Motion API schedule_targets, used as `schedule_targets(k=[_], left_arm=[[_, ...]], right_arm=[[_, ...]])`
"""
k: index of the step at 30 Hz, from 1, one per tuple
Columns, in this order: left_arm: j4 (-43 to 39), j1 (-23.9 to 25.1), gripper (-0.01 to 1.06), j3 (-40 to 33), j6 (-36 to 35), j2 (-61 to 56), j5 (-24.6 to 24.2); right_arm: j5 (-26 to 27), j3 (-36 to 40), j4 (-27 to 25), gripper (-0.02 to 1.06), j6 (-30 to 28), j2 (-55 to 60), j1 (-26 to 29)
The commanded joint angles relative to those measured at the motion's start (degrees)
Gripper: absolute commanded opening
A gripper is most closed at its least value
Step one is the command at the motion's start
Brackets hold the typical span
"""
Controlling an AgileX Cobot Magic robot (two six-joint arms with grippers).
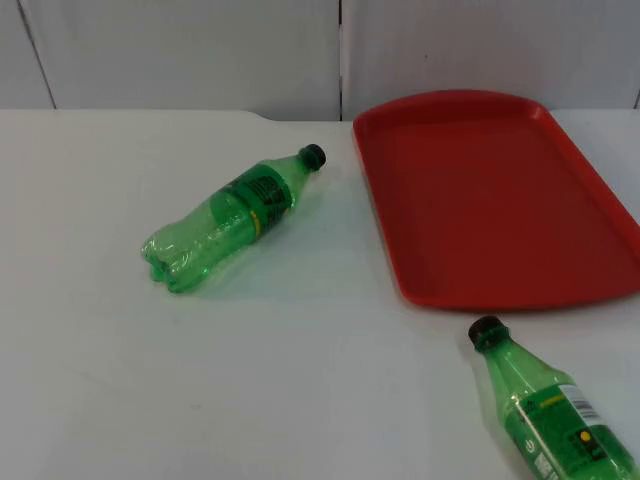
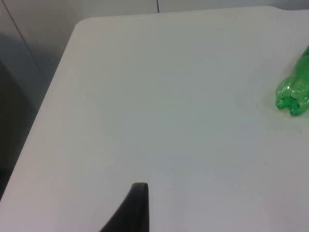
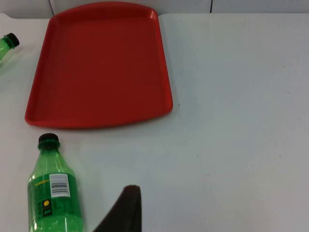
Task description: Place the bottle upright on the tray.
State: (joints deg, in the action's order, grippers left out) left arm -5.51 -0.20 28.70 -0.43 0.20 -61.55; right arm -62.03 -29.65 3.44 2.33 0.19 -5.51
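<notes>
A green plastic bottle (image 1: 232, 218) lies on its side on the white surface (image 1: 300, 380), left of the tray, its black cap (image 1: 313, 156) pointing far and right toward the tray's far left corner, its lobed base nearest the left. It is clear green, empty as far as can be seen, with a dark green and yellow label round its middle. Its base (image 2: 293, 94) also appears in the left wrist view. A second green bottle (image 1: 545, 405) of the same kind lies at the near right, black cap toward the tray's near edge, just short of it; the right wrist view shows its barcode label (image 3: 50, 191). The red tray (image 1: 500, 200) sits flat at the far right, with nothing on it. The surface ends at a grey partition wall (image 1: 200, 50). One black fingertip of the left gripper (image 2: 133, 210) and one of the right gripper (image 3: 123, 210) stand above bare surface; whether the fingers are open, I cannot tell.
</notes>
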Motion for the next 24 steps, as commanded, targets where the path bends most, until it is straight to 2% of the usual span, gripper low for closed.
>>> schedule_targets(k=[1, 24], left_arm=[[-1.4, 0.1, 1.05, -0.4, -0.3, -0.2, 0.1], [-3.1, 0.1, 1.05, -0.4, -0.3, -0.2, 0.6]], right_arm=[[0.2, 0.1, -0.2, 1.05, -0.1, -0.2, 0.3], [0.2, 0.1, -0.2, 1.05, -0.1, -0.2, 0.3]])
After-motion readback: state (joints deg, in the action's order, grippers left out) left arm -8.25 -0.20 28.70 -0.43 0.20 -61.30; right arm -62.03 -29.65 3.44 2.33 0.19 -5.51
